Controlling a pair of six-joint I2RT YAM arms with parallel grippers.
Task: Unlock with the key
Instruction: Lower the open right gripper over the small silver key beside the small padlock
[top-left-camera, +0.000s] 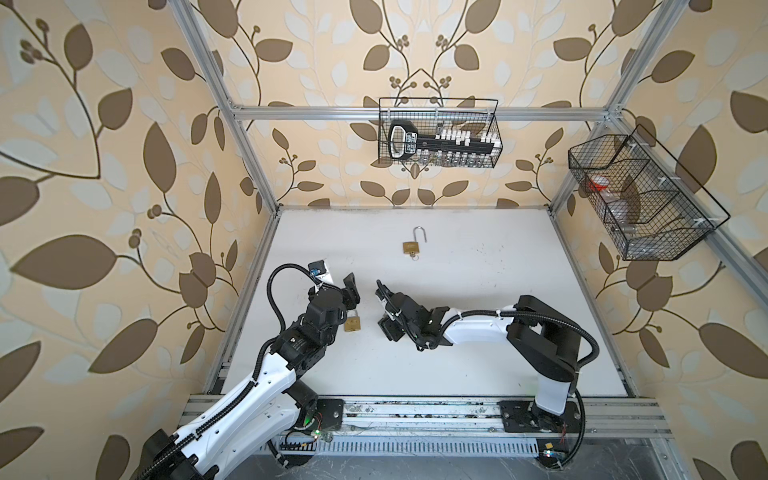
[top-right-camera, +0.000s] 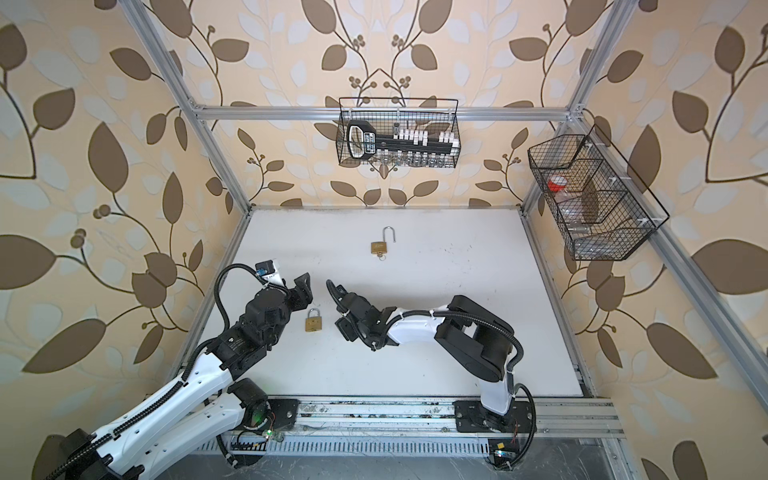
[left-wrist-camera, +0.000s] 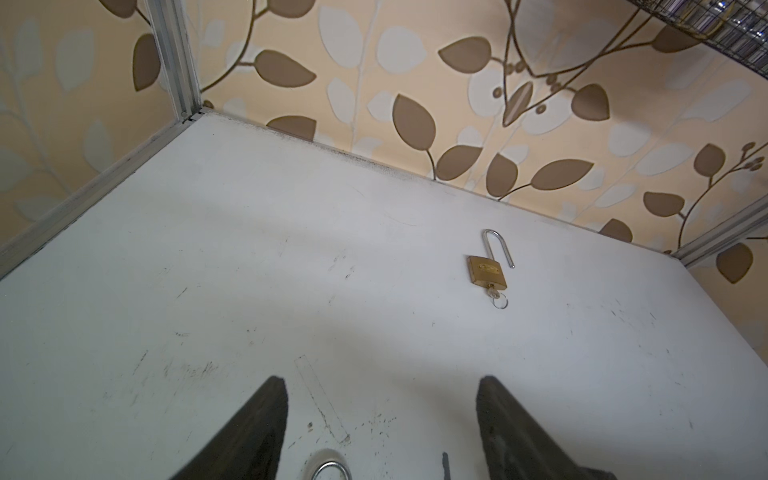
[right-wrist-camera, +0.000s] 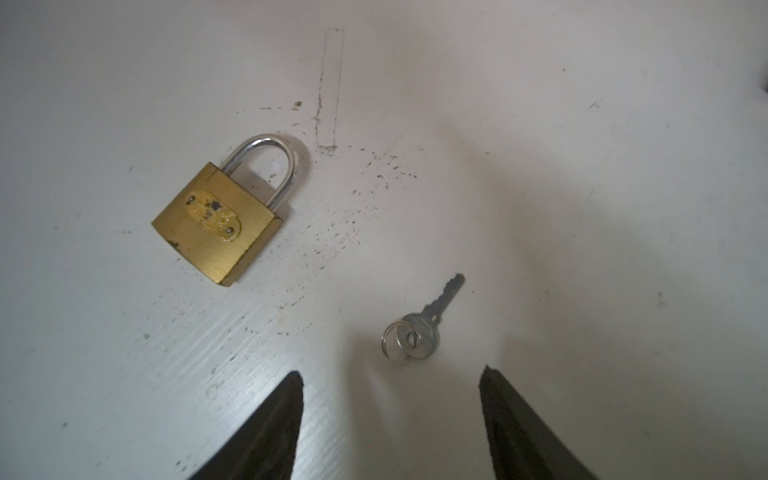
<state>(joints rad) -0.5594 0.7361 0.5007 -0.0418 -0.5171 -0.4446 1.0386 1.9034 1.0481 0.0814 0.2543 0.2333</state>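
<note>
Both released, empty: left gripper (left-wrist-camera: 381, 380), right gripper (right-wrist-camera: 391, 370) — small silver key (right-wrist-camera: 419, 332) lies beside shut brass padlock (right-wrist-camera: 214, 226), toward white table's (right-wrist-camera: 582, 166) left edge.

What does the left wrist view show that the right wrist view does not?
Only the left wrist view: the open brass padlock with its inserted key, and the leaf-patterned wall. Only the right wrist view: the loose silver key on a ring. Both: the white scuffed table and the closed brass padlock, though the left wrist view catches only its shackle top.
</note>
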